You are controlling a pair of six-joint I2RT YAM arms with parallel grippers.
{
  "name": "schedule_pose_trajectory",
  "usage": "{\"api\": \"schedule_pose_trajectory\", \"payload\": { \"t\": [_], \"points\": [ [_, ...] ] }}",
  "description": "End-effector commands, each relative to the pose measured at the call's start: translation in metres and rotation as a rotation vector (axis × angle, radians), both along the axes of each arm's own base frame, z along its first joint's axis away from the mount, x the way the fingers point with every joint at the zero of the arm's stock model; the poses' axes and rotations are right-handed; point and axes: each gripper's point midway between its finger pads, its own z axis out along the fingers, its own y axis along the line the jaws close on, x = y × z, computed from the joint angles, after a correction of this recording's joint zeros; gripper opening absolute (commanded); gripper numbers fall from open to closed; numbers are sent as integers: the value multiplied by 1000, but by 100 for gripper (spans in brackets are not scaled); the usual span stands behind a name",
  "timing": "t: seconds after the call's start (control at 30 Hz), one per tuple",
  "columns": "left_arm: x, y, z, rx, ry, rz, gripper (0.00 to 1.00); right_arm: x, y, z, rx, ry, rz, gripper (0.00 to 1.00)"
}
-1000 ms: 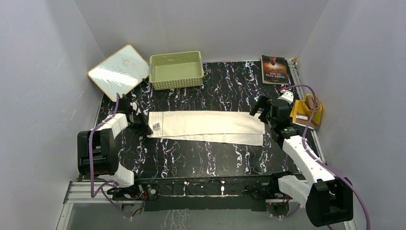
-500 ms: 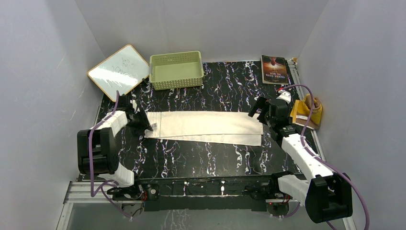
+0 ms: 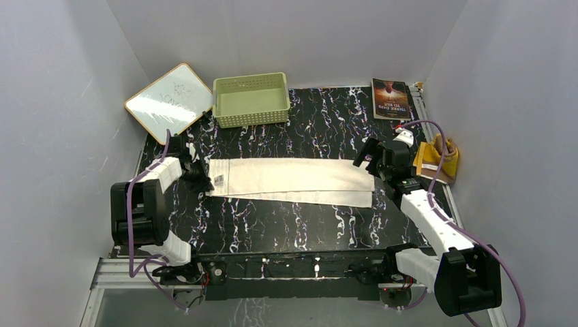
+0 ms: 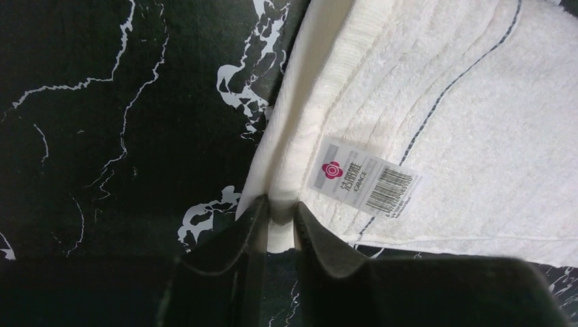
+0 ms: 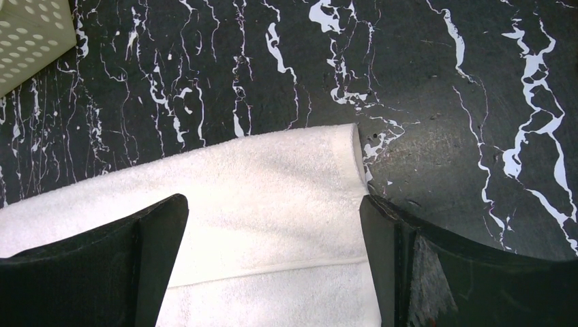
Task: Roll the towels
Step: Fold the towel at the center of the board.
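Note:
The white towel (image 3: 293,180) lies folded in a long strip across the black marbled table (image 3: 320,122). My left gripper (image 3: 199,178) is shut on the towel's left end; the left wrist view shows the hem (image 4: 283,225) pinched between the fingers, next to the label (image 4: 361,178). My right gripper (image 3: 371,160) is open above the towel's right end (image 5: 286,191), one finger over the cloth and one at its edge. The brown and yellow towel (image 3: 436,160) lies bunched at the table's right edge, behind the right arm.
A pale green basket (image 3: 251,99) stands at the back, with a whiteboard (image 3: 169,102) leaning at the back left and a book (image 3: 390,99) at the back right. Grey walls close in both sides.
My left gripper has pulled the towel's left end slightly leftward, and the strip shifted with it. My right gripper moved a little to the left above the right end.

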Motion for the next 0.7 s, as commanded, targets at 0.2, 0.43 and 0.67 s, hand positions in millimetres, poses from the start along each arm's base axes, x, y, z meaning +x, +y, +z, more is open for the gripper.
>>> {"api": "schedule_pose_trajectory", "payload": {
  "t": [0.2,0.43,0.67],
  "points": [
    [1,-2,8,-19,5,-2,1,7,-4,3,-6,-10,-28,98],
    [16,4,30,11,-34,21,0,-5,-15,-47,5,235,-127,89],
    [29,7,43,25,-65,26,0,-17,-16,-66,45,309,-141,71]
  ]
}}
